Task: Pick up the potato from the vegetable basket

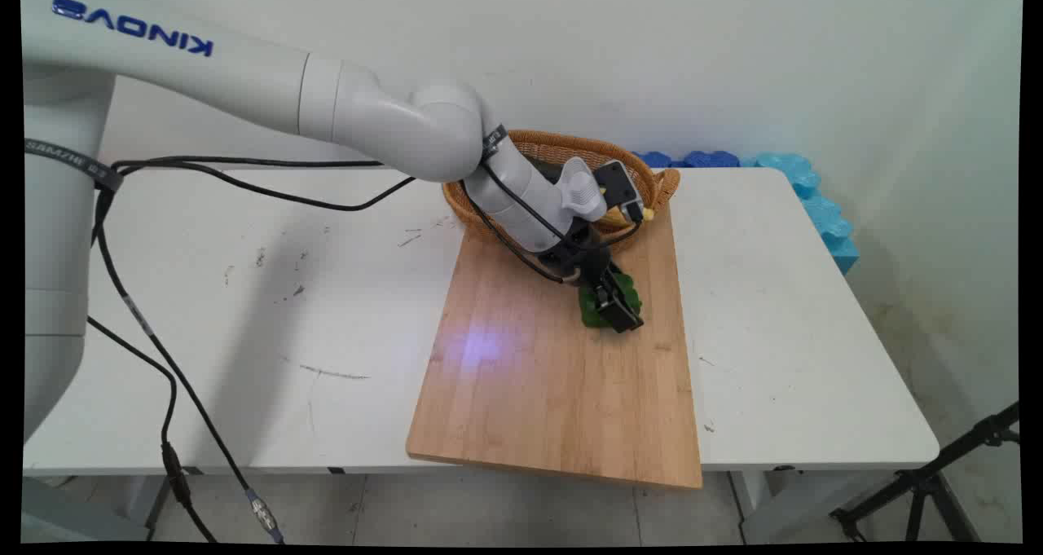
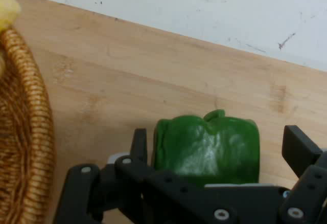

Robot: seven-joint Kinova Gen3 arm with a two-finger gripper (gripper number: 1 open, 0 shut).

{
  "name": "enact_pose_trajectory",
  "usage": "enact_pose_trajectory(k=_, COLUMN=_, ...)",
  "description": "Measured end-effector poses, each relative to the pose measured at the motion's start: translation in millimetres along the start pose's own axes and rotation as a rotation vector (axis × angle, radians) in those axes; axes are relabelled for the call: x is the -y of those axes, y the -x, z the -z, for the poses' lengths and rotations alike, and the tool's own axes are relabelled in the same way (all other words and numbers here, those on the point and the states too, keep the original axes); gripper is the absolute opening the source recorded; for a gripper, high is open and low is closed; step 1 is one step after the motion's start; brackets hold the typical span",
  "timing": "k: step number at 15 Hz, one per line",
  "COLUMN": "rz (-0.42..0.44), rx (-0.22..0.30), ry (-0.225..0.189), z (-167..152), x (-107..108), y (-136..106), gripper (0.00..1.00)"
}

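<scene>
A green pepper (image 2: pixel 207 143) lies on the wooden cutting board (image 1: pixel 554 392), toward its far right part, just in front of the wicker basket (image 1: pixel 562 146). The gripper (image 1: pixel 617 304) is lowered over it, fingers (image 2: pixel 299 147) spread apart on either side with gaps showing, gripping nothing. The white arm reaches in from the upper left, its wrist bent down steeply across the basket's front rim, black cables trailing
</scene>
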State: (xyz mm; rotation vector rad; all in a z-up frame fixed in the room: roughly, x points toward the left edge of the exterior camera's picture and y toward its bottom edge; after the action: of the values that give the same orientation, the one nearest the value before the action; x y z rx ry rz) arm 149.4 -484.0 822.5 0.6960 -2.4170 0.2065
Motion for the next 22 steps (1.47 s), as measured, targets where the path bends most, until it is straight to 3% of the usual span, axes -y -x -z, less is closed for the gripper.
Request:
enact_pose_trajectory(k=6, rz=-0.019, rx=-0.015, ry=-0.015, z=19, x=-1, y=-3, gripper=1.0)
enact_pose_trajectory(k=11, rz=-0.037, rx=-0.032, ry=-0.033, z=53, x=3, y=-5, gripper=1.0)
enact_pose_trajectory(k=22, rz=-0.073, rx=-0.034, ry=-0.112, z=135, x=42, y=3, gripper=1.0)
